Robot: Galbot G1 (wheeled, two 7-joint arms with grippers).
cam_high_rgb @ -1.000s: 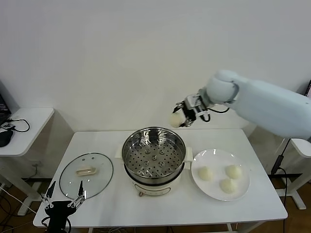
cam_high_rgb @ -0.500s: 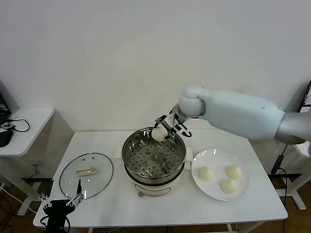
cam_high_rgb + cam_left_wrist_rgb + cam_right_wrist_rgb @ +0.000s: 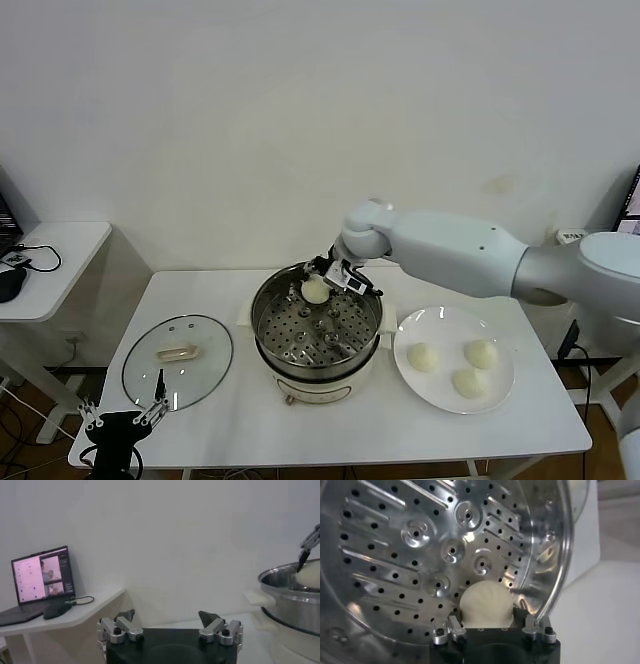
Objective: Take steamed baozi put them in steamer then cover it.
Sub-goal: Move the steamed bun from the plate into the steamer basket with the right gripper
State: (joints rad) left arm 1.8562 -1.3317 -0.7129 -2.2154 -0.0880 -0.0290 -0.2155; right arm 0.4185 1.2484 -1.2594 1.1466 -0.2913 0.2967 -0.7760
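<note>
The right claw [image 3: 322, 287] grips a bun [image 3: 314, 290] low inside the steamer [image 3: 316, 322], by its far wall. Released too early, the bun could roll or catch the rim. The left claw [image 3: 122, 415] waits, spread open, beside the glass lid.

White table [image 3: 330, 430]; white plate [image 3: 440, 325] on it; side desk [image 3: 55, 245] with laptop [image 3: 42, 577], mouse [image 3: 56, 610].

We face a plain white wall [image 3: 200, 120]. The white table [image 3: 250, 420] stands before it. A white side desk [image 3: 60, 250] at left carries a laptop [image 3: 42, 580] and mouse [image 3: 56, 610].
</note>
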